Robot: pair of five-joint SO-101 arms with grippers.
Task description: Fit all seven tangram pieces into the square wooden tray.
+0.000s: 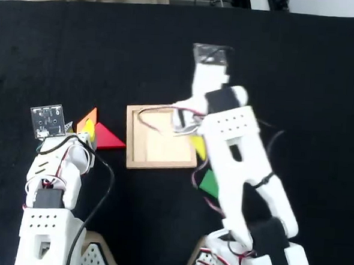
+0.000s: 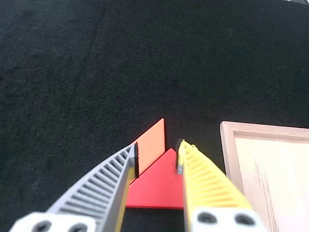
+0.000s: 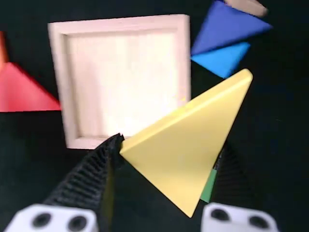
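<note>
Beside the tray (image 3: pixel 58 82), the right hand (image 3: pixel 169 145) grips a yellow triangle (image 3: pixel 193 123); the left hand (image 2: pixel 157 149) hangs parted over a red triangle (image 2: pixel 157 187).

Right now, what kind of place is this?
Probably a robot practice table: a black cloth, a wooden tray, and the right hand gripping a yellow triangle.

Black cloth (image 1: pixel 80 48) covering the whole table, matte, slightly fuzzy

Tray (image 3: pixel 58 87) pale bare wood, visible grain; table cloth (image 2: pixel 96 72) black, matt, fuzzy; yellow triangle (image 3: pixel 188 142) smooth, matt.
</note>
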